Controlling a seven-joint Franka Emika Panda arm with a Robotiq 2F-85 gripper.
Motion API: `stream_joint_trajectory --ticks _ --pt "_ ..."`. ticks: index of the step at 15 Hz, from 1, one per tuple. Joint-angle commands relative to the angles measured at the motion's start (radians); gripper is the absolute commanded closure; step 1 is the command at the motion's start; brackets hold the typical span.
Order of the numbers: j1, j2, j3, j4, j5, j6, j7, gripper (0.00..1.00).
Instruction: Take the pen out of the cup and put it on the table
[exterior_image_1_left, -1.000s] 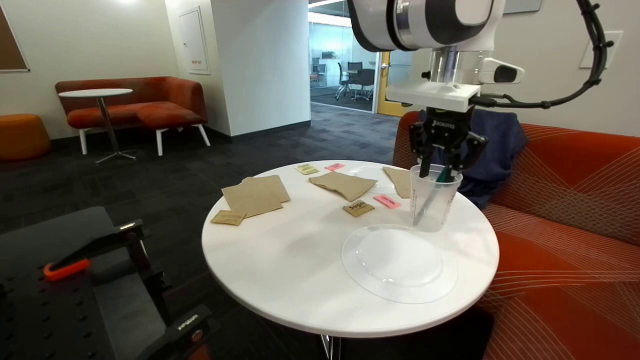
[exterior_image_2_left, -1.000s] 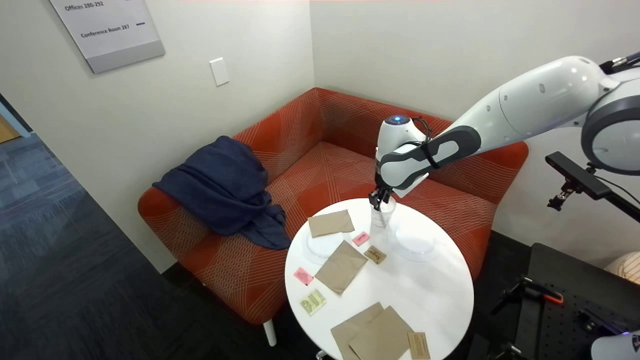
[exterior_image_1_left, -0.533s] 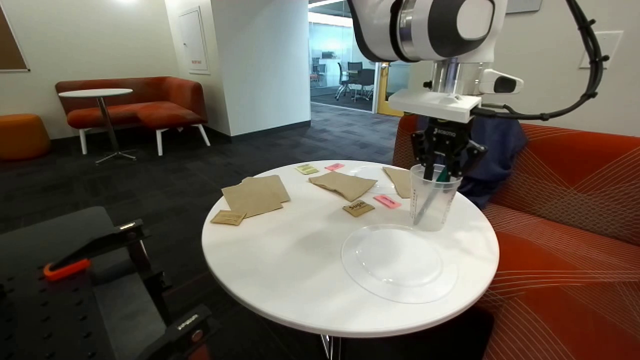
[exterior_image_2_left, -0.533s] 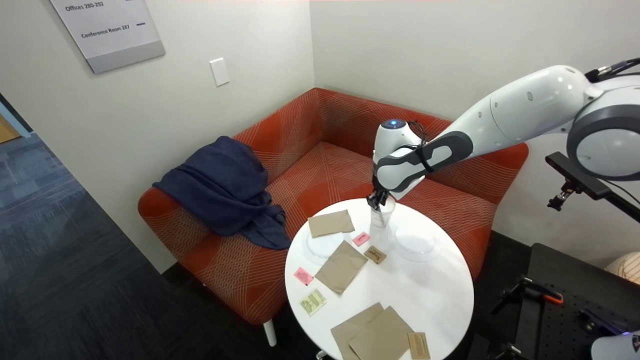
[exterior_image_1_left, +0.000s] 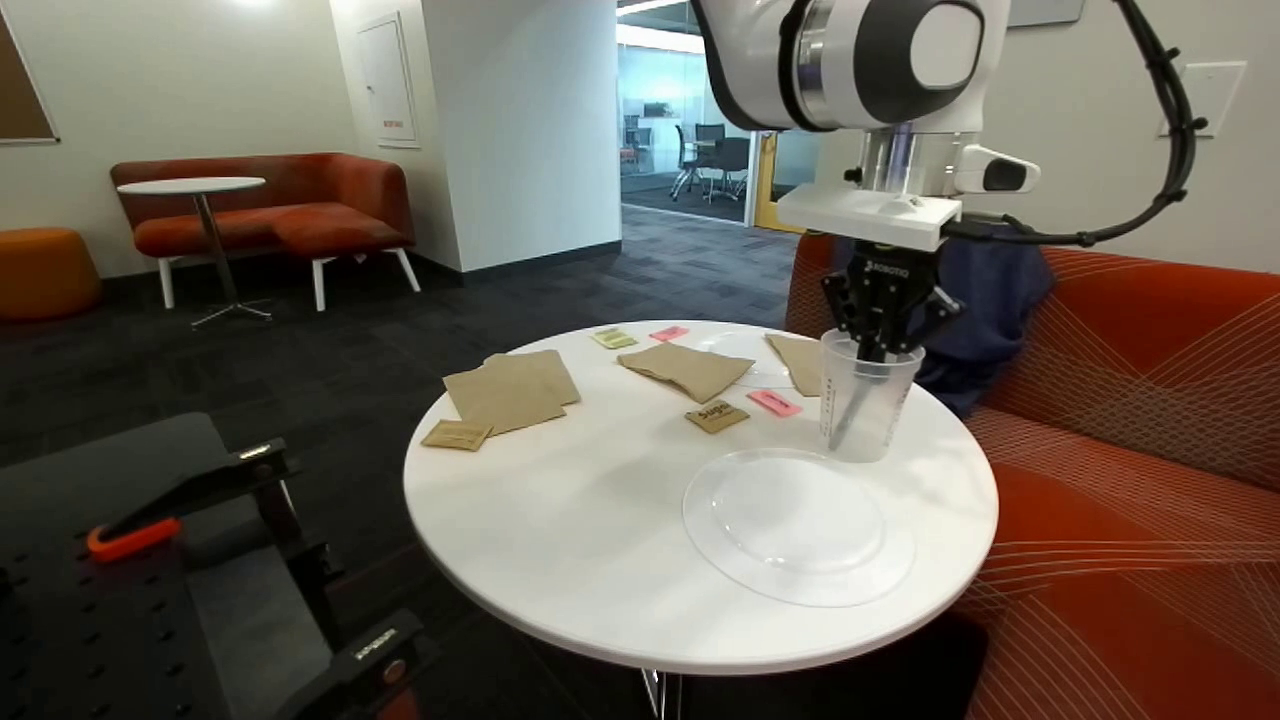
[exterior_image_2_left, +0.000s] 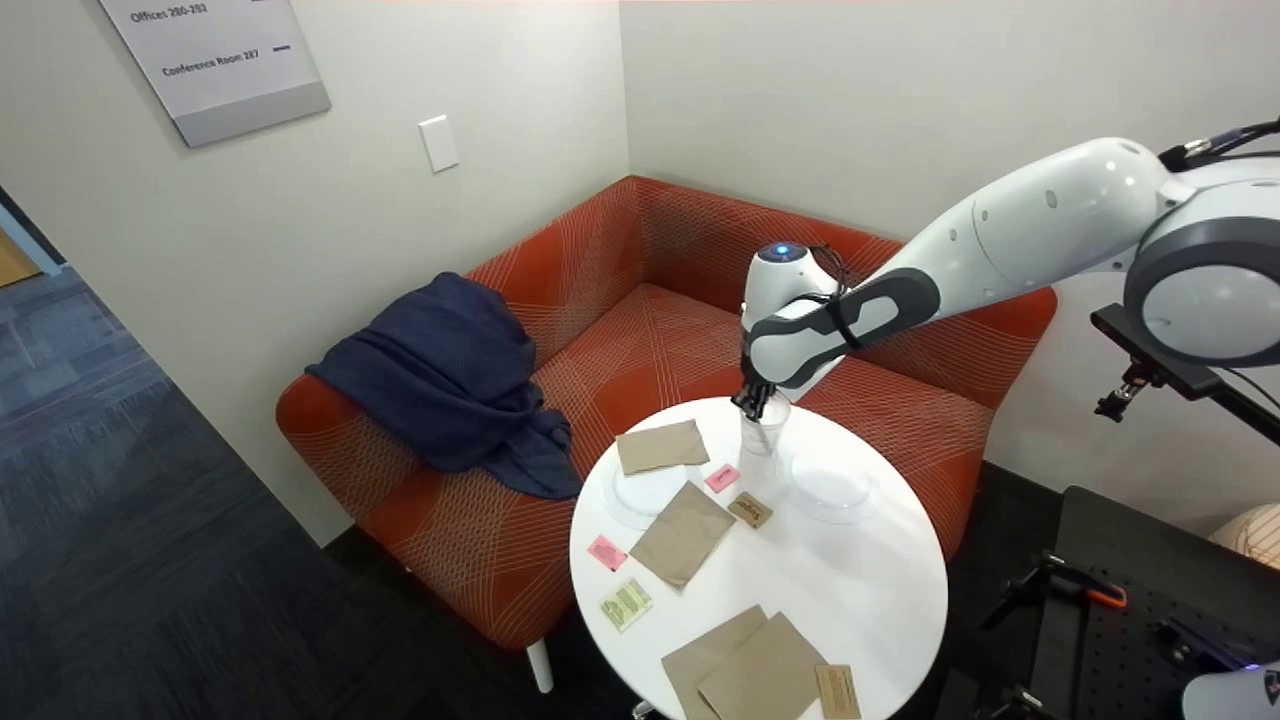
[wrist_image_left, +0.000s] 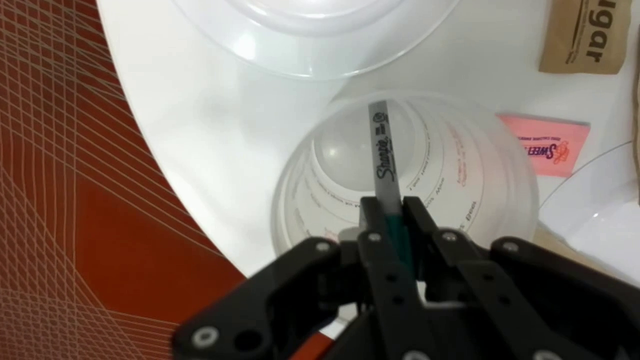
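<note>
"Inside the cup (exterior_image_1_left: 882, 412) stands the pen (wrist_image_left: 383, 150), leaning, its grey end down near the base. Does anything hold it?"

"Yes. In the wrist view, the end effector (wrist_image_left: 391, 212) is gripping its green end, closed snugly from both sides, at the cup's mouth."

"So how far along is the job?"

"Reaching and grasping look done, I'd judge. Drawing the pen clear and laying it on the table (exterior_image_1_left: 590, 540) remain; the cup stands upright there, and the pen isn't out yet."

"And what's the count?"

"One pen, one cup, as I make it. Four brown napkins (exterior_image_2_left: 683, 535), two of them overlapping. Two clear plates (exterior_image_1_left: 800, 515), one partly under a napkin. Five packets (exterior_image_2_left: 750, 509): two pink, two brown, one yellow-green."

"Only one pen in the cup?"

"Only one that I can see."
</note>
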Motion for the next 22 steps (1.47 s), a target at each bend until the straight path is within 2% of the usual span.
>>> stream_joint_trajectory --ticks 1,6,12,19,22 --pt "0.019 -0.034 -0.003 -0.049 -0.019 0.014 0.003 0.96" --pt "0.054 -0.077 -0.024 -0.111 -0.037 0.067 0.042 0.96" --pt "0.101 -0.176 -0.074 -0.247 -0.067 0.199 0.115 0.96" --pt "0.156 -0.375 -0.124 -0.442 -0.150 0.271 0.143 0.96" --pt "0.205 -0.489 -0.174 -0.526 -0.245 0.286 0.197 0.96"
